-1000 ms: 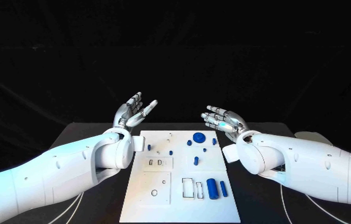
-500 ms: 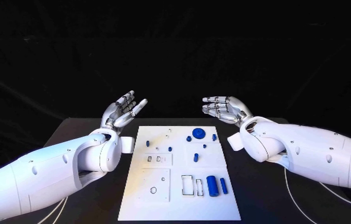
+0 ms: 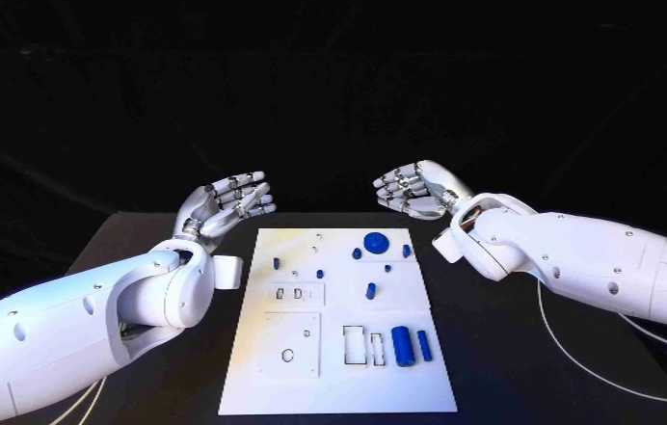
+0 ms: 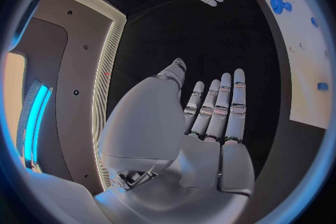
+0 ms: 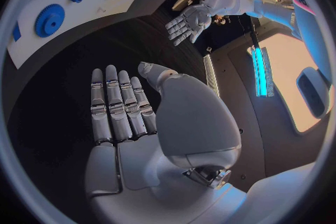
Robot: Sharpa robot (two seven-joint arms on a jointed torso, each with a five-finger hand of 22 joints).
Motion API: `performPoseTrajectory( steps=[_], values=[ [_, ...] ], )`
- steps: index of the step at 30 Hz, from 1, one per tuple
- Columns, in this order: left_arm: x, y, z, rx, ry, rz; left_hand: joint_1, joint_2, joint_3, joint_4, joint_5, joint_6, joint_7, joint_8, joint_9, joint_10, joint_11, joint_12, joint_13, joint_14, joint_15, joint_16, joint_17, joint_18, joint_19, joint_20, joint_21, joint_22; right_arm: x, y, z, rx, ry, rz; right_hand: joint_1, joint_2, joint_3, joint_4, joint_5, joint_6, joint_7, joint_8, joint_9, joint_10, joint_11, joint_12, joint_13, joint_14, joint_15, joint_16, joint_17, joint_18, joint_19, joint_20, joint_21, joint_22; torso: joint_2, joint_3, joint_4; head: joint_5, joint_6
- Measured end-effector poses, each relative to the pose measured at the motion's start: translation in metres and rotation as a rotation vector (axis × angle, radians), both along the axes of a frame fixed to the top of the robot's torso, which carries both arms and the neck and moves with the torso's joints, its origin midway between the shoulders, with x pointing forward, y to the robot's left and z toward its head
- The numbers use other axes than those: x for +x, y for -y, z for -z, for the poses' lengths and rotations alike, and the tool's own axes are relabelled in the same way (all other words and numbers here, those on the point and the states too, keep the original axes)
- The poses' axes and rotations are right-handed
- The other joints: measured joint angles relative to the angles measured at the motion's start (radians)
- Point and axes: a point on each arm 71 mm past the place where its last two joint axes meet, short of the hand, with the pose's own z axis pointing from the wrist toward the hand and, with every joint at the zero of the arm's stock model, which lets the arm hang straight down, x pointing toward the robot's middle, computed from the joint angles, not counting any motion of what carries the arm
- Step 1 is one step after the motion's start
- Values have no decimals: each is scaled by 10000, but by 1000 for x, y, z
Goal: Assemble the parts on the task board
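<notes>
White task board [image 3: 340,348] lies between and below both raised hands, blue parts [image 3: 403,345] on it. Left hand [image 3: 223,205] and right hand [image 3: 414,189]: fingers apart, holding nothing, black table [image 3: 515,367] beneath.

Cut-off edges and tiny parts

We saw the task board [image 4: 302,67] cut by the left wrist view's rim, and its small blue parts [image 3: 321,274] near the board's far end were too small for us to tell apart.
</notes>
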Motion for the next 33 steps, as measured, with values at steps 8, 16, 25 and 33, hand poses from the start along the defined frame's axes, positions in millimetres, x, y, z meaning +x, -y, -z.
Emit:
performPoseTrajectory(
  steps=[8,16,25,33],
  values=[
    [-12,4,-10,-238,24,703,209,-46,416,-536,0,1179,327,363,194,1568,-429,80,-78,1199,-444,232,289,42,991,-396,309,4,0,-14,-6,-2828,1131,-783,-33,-474,-92,-301,-165,1516,-432,508,400,2264,-820,192,117,3184,-1145,1408,1186,1,3119,-1271,1804,802,370,-75,139,-117,-24],
    [-19,11,-20,-416,102,1261,209,-46,417,-535,0,1179,326,363,194,1619,-409,23,-88,1203,-448,232,304,43,991,-396,309,3,0,-26,-12,-5137,1855,-906,-396,-837,-244,36,-454,1512,-505,335,593,2362,-977,-29,172,4471,-1441,3177,2654,1,4478,-1715,3171,1621,708,-144,226,-205,-53],
    [-21,13,-28,-481,171,1519,113,-141,448,-503,0,1179,326,362,185,1618,-409,-95,-97,1203,-447,232,316,41,1027,-360,309,-32,-1,-34,-11,-6500,2136,-935,-381,-1296,190,608,-497,1392,-455,140,1126,1650,-857,-29,408,4531,-1431,10958,9882,-784,5986,-1701,10030,9470,967,-201,293,-309,-88],
    [-23,15,-30,-515,156,1656,74,-181,448,-503,0,1178,326,362,173,1618,-409,-158,-96,1202,-447,193,325,41,1061,-394,308,-53,0,-42,-7,-7196,2114,-1065,-352,-1323,121,733,-497,1307,-442,75,1357,1210,-775,-29,444,4539,-1367,11958,10957,-784,6035,-1534,11220,10941,1130,-229,361,-353,-88]
  ],
)
